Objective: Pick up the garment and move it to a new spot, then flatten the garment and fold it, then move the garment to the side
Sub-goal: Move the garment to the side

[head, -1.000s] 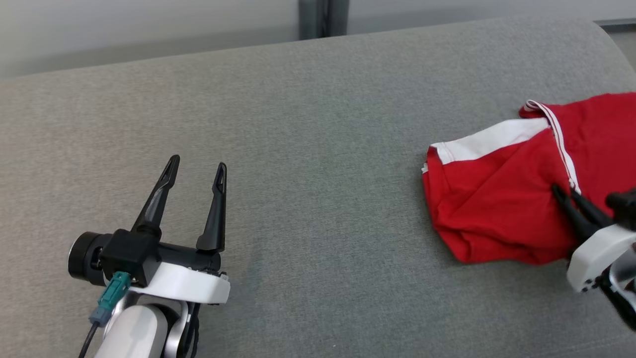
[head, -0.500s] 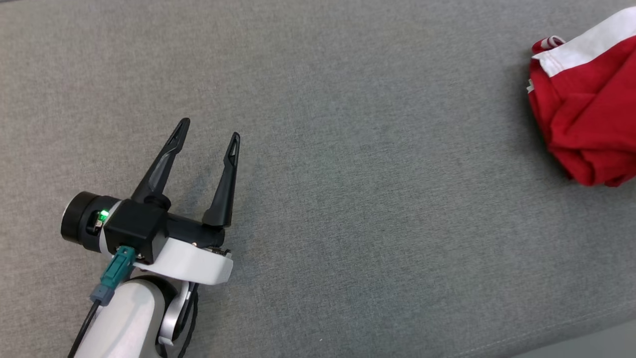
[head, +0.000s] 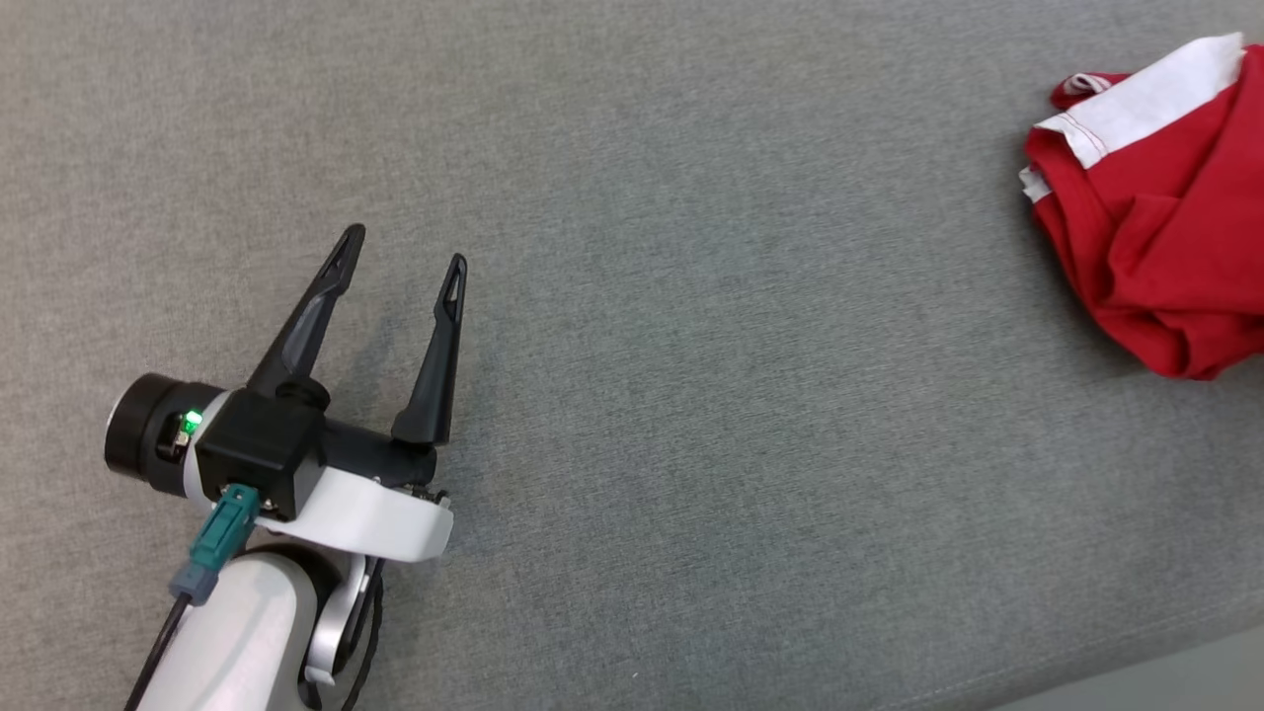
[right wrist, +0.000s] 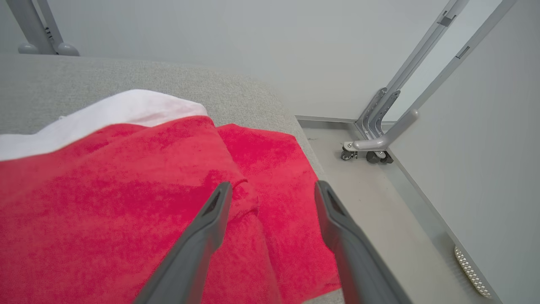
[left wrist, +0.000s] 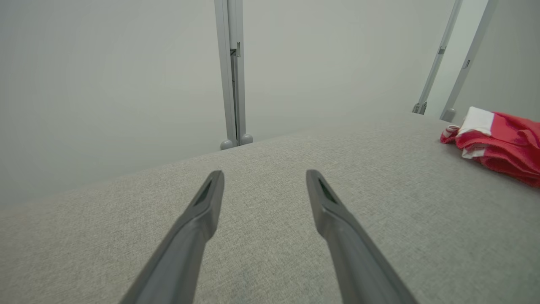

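The garment (head: pixel 1155 247) is red with white trim and lies bunched at the far right of the grey cushioned surface (head: pixel 691 346). It also appears at the right edge of the left wrist view as the garment (left wrist: pixel 502 139). My right gripper (right wrist: pixel 273 185) is open just above the red garment (right wrist: pixel 126 202), its fingers spread over a small raised fold, gripping nothing. My left gripper (head: pixel 403 247) stands open at the lower left, far from the cloth, with nothing between its fingers (left wrist: pixel 264 174).
The cushioned surface ends just right of the garment, where its rounded edge (right wrist: pixel 291 114) drops to a grey floor (right wrist: pixel 379 202). Metal frame legs on casters (right wrist: pixel 367 152) stand there. An upright post (left wrist: pixel 232 76) rises behind the surface.
The right gripper, shut on the garment a second ago, has opened. The head camera has tilted down and shifted, so the garment sits further right and the right gripper has left that picture.
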Motion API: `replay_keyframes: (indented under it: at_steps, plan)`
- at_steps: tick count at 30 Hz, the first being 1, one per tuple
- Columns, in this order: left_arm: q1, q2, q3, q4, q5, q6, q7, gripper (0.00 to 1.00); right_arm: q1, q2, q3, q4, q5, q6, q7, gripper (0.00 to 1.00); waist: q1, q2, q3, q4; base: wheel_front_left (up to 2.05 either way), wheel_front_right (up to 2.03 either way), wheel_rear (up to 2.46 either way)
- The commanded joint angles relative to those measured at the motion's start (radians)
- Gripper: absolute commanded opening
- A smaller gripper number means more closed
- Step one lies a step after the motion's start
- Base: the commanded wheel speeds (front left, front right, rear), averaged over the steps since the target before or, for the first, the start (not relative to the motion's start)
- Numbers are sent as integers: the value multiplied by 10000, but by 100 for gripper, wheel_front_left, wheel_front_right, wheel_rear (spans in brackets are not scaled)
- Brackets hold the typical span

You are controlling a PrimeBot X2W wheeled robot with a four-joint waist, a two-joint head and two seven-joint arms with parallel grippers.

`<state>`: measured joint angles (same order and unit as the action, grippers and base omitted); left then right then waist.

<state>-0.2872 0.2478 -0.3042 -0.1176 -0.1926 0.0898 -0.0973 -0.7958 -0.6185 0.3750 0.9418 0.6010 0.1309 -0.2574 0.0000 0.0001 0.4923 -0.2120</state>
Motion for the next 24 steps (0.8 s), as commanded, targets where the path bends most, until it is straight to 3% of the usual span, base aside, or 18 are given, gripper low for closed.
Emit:
replay_keyframes:
  at_steps: [1,7,15,24]
  plan:
    - [145,51,42,60,-58,80,-43,100,154,79,-219,-176,112,-1,-95,100,0,-1,-198,-149,0,0,0]
    - [520,-93,-6,385,-305,100,-219,100,1480,701,-1586,-1532,-189,-1,-77,100,0,-1,-1001,-188,0,0,0]
    - [1148,-270,228,771,-730,363,-565,100,3724,2259,-3373,-3858,-1060,-1,-78,100,0,-1,-1985,57,0,0,0]
    - [1657,-423,559,1115,-1209,541,-895,100,5249,3853,-3743,-6078,-2188,-1,1,100,0,-1,-2780,825,0,0,0]
